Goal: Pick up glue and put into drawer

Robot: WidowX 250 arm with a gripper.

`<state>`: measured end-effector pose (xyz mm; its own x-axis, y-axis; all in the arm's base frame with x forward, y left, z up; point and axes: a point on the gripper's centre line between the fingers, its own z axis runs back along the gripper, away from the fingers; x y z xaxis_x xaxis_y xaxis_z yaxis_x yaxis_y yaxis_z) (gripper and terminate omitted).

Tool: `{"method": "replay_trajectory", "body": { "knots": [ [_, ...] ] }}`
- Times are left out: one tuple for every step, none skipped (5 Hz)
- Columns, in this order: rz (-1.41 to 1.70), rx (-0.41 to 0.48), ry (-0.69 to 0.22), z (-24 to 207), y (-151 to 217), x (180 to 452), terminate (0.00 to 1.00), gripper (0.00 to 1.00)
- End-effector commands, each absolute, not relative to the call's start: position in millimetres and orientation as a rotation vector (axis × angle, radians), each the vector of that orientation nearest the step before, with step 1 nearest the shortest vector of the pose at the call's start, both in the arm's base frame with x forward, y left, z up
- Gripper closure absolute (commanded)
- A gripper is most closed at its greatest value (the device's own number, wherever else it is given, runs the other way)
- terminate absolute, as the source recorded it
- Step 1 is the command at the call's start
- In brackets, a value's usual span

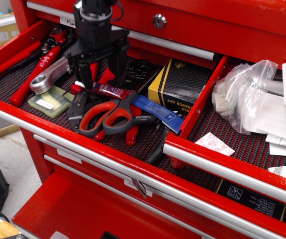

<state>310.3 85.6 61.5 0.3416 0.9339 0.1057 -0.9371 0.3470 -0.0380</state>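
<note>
The glue (111, 90) is a slim red tube with a white cap and a blue-purple band. It lies on top of tools in the left compartment of the open red drawer (58, 133), cap pointing left. My black gripper (99, 78) hangs straight down over the tube's cap end. It is open, one finger on the far side and one on the near side of the tube, tips just above it. The gripper hides part of the tube near the cap.
Red-and-grey scissors (108, 117) lie just in front of the glue, beside a blue card (158, 112). Red-handled pliers (36, 74) and a silver wrench (50, 75) lie left. A black-and-yellow box (180, 84) stands right. A red divider (202, 97) separates plastic bags (252, 94).
</note>
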Motion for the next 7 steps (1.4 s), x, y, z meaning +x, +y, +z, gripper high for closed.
{"method": "replay_trajectory", "body": {
  "knots": [
    [1.228,-0.007,-0.128,58,88,312,0.00,0.00],
    [1.232,0.001,-0.073,57,85,308,0.00,1.00],
    [1.231,-0.013,-0.069,55,83,305,0.00,1.00],
    [1.221,-0.005,-0.074,67,75,301,0.00,1.00],
    [1.212,0.003,-0.061,79,65,299,0.00,1.00],
    [1.202,0.081,-0.096,124,21,303,0.00,1.00],
    [1.216,0.136,-0.148,147,-33,304,0.00,1.00]
  ]
}}
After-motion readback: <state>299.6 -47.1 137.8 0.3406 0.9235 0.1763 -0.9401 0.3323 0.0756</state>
